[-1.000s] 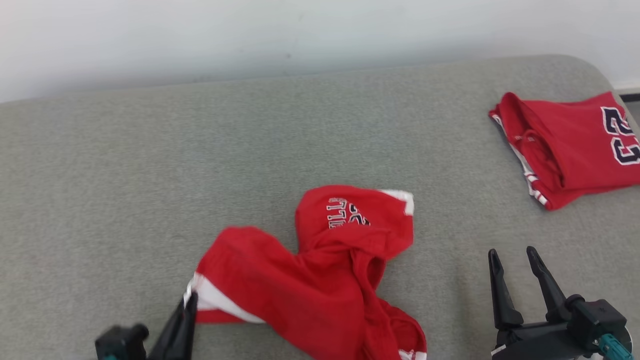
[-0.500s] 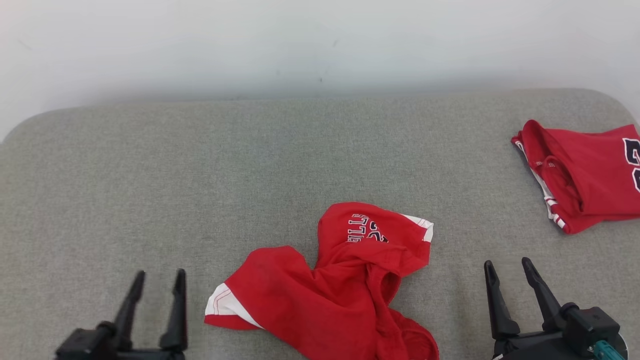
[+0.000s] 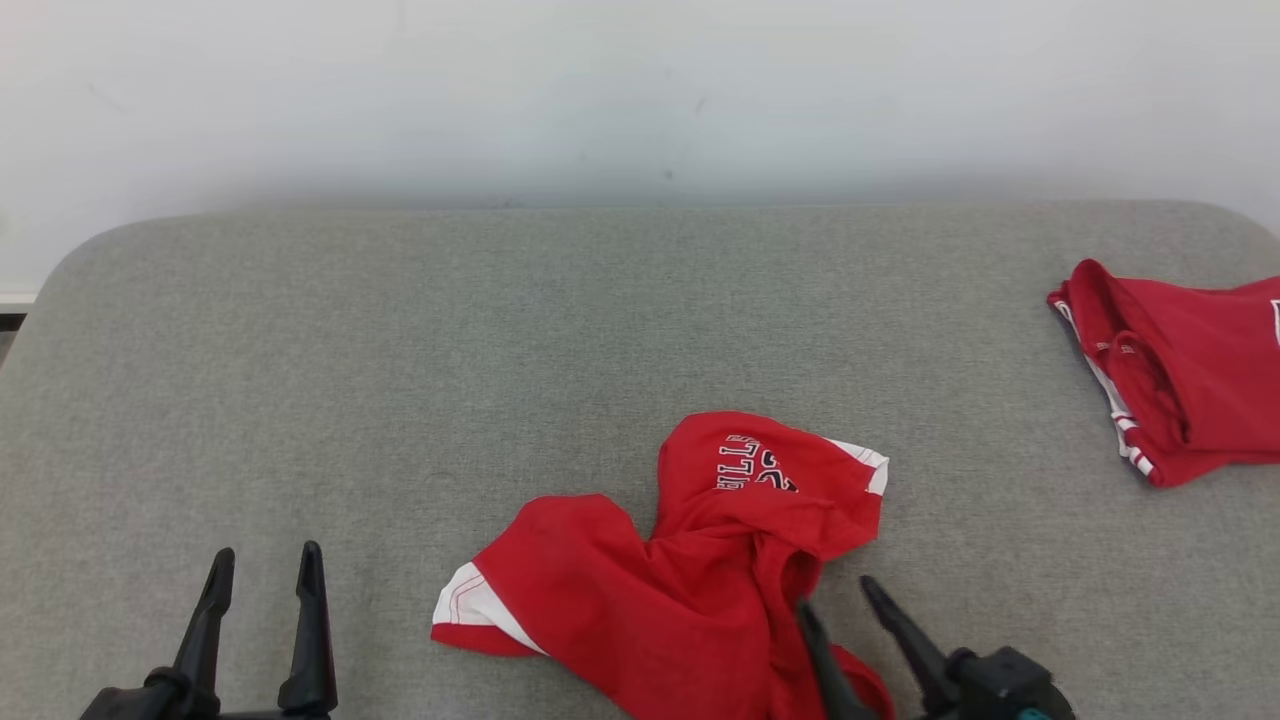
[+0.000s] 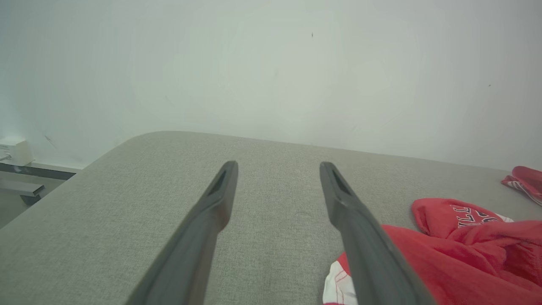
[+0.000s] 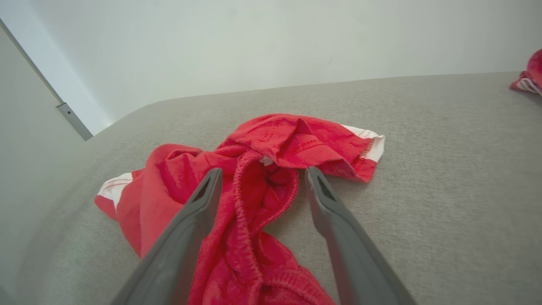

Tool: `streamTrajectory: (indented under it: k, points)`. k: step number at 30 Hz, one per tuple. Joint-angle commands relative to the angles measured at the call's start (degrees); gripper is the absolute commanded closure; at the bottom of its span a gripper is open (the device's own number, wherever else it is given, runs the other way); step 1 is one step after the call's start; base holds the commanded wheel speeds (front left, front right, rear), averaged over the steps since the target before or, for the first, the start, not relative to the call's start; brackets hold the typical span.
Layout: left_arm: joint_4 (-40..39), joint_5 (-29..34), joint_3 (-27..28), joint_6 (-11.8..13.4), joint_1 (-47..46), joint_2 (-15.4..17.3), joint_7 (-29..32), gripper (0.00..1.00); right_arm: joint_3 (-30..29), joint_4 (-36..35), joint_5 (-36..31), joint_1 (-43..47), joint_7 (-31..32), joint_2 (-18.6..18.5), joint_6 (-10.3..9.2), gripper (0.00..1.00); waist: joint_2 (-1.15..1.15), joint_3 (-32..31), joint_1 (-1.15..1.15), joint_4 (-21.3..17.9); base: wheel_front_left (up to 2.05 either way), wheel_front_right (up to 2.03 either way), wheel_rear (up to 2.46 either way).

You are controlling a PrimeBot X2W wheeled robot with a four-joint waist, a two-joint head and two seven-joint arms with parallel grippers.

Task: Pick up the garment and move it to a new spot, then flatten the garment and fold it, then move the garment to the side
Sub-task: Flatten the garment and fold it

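We found the left gripper (image 3: 266, 552) spread wide, clear of the crumpled red garment (image 3: 650, 590); the right gripper (image 3: 836, 594) gaped astride its waistband (image 5: 244, 203).

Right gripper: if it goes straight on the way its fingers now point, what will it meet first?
Most likely the crumpled red garment: its bunched waistband lies just ahead, between the open fingers of the right gripper. Depth is unclear.

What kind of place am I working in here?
Probably a test room set up for garment folding: a grey fabric-covered surface against a bare white wall, one crumpled red garment, another folded red garment aside.
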Motion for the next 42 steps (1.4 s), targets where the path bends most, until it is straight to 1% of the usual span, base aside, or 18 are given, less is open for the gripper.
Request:
streamTrajectory:
  k: [1,2,5,9,10,11,12,17,24,28,32,33,34,37,39,42]
  points:
    - [0.2,0.9,0.4,-0.7,-0.1,-0.5,-0.1,0.00,1.8,1.4,0.9,-1.5,0.0,0.2,-0.17,0.00,0.00,0.4,0.01,0.8,0.00,0.00,0.00]
    - [0.2,0.9,0.4,-0.7,-0.1,-0.5,-0.1,0.00,1.8,1.4,0.9,-1.5,0.0,0.2,-0.17,0.00,0.00,0.4,0.01,0.8,0.00,0.00,0.00]
    - [0.3,1.8,0.8,-1.1,-0.8,-1.1,-0.1,0.00,4.8,4.4,2.0,-4.0,0.3,0.4,-0.16,0.00,0.00,0.9,0.01,1.6,0.00,0.00,0.00]
    - [0.6,2.2,1.2,-1.8,-1.5,-1.6,-0.1,0.00,6.7,10.0,3.0,-8.1,0.7,0.5,-0.17,0.00,0.00,1.4,0.01,2.7,0.00,0.00,0.00]
    - [0.6,2.3,1.3,-2.0,-1.5,-1.8,-0.1,0.00,7.0,11.3,3.3,-9.1,0.7,0.5,-0.16,0.54,0.00,1.5,0.01,3.0,0.00,0.00,0.00]
    - [0.6,2.5,1.3,-2.0,-1.6,-1.9,-0.1,0.00,7.3,12.7,3.5,-10.3,0.6,0.6,-0.16,0.88,0.00,1.6,0.01,3.2,0.00,0.00,0.00]
    - [0.6,2.5,1.4,-2.1,-1.6,-2.0,-0.1,0.00,7.6,13.9,3.7,-11.4,0.6,0.6,-0.16,1.00,0.00,1.7,0.01,3.4,0.00,0.00,0.00]
    - [0.9,2.7,2.0,-2.5,-1.9,-2.4,-0.1,0.00,7.4,17.0,4.7,-17.8,0.1,-1.2,-0.16,1.00,0.00,2.2,0.01,4.2,0.00,0.00,0.00]
    - [1.4,2.7,1.8,-2.9,-3.3,-2.7,-0.1,0.00,6.3,18.1,6.5,-29.0,-0.1,-6.2,-0.17,1.00,0.00,3.9,0.01,5.1,0.00,0.00,0.00]
    - [1.8,2.4,0.9,-3.0,-4.2,-2.9,-0.1,0.00,6.5,21.7,9.5,-35.5,0.6,-8.1,-0.16,1.00,0.00,5.0,0.01,6.0,0.00,0.00,0.00]
    - [2.4,2.0,0.2,-2.9,-4.9,-3.0,-0.1,0.00,7.4,28.3,13.3,-40.1,2.8,-8.1,-0.17,1.00,0.00,6.0,0.01,6.5,0.00,0.00,0.00]
    - [2.6,1.9,0.1,-2.9,-5.0,-3.0,-0.1,0.00,8.1,30.3,13.4,-40.9,3.5,-8.2,-0.17,0.72,0.00,6.1,0.01,6.5,0.00,0.00,0.00]
    - [2.7,1.9,-0.1,-2.9,-5.1,-3.0,-0.1,0.00,9.0,32.0,13.3,-41.6,4.0,-8.1,-0.17,0.00,0.00,6.2,0.01,6.6,0.00,0.00,0.00]
    - [3.3,1.5,-0.3,-2.9,-5.3,-3.0,-0.1,0.00,10.4,35.5,14.5,-43.0,3.3,-7.4,-0.16,0.00,0.00,6.1,0.01,6.5,0.00,0.00,0.00]
    - [3.5,1.4,0.0,-2.9,-5.0,-3.0,-0.1,0.00,11.3,36.9,15.3,-42.2,2.4,-7.3,-0.17,0.00,0.00,5.5,0.01,5.9,0.00,0.00,0.00]
    - [3.6,1.7,0.3,-2.9,-4.3,-3.0,-0.1,0.00,12.6,37.4,16.4,-40.4,1.1,-7.7,-0.17,0.00,0.00,4.6,0.01,4.9,0.00,0.00,0.00]
